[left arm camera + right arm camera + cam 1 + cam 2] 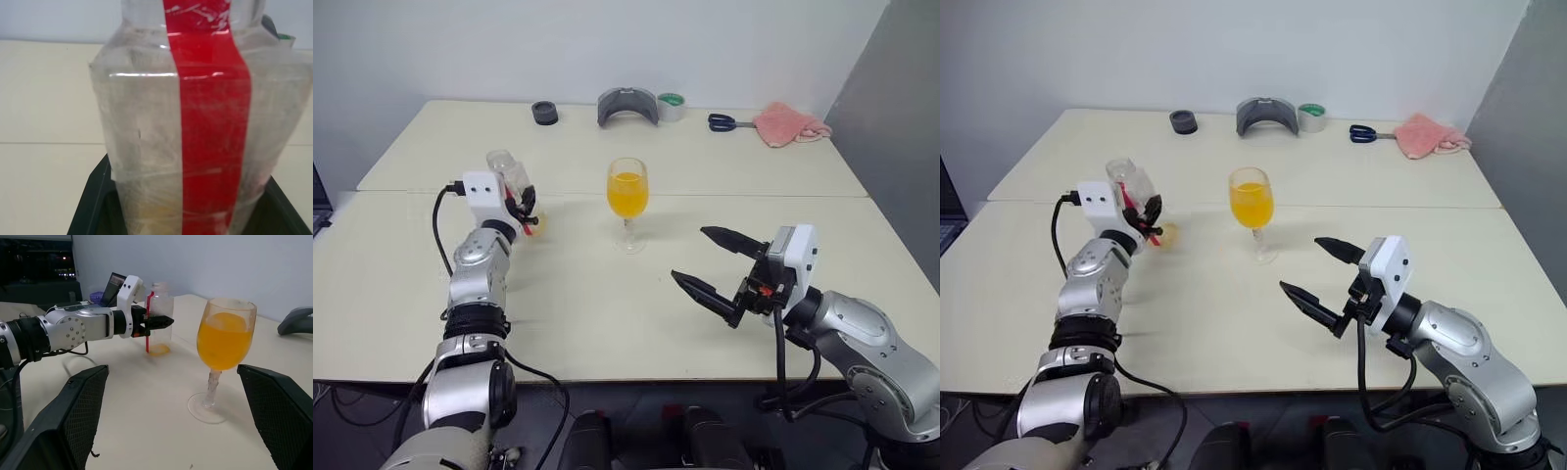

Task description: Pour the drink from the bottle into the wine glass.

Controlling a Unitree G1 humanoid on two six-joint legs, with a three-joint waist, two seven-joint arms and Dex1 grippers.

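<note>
The wine glass [628, 227] stands at the table's middle, its bowl nearly full of orange drink [627, 195]. To its left my left gripper [526, 208] is shut on the bottle [159, 316], a clear one with a red stripe [210, 137]. The bottle is upright with its base at or just above the tabletop. A thin layer of orange drink [159, 350] lies in its bottom. My right gripper [689, 254] hangs open and empty to the right of the glass and nearer me, its fingers [73, 416] wide apart and pointing toward the glass.
Along the table's far edge lie a black round piece [544, 112], a grey curved part [627, 105], a tape roll [672, 106], scissors [722, 122] and a pink cloth [790, 124]. A seam [754, 195] runs across the table behind the glass.
</note>
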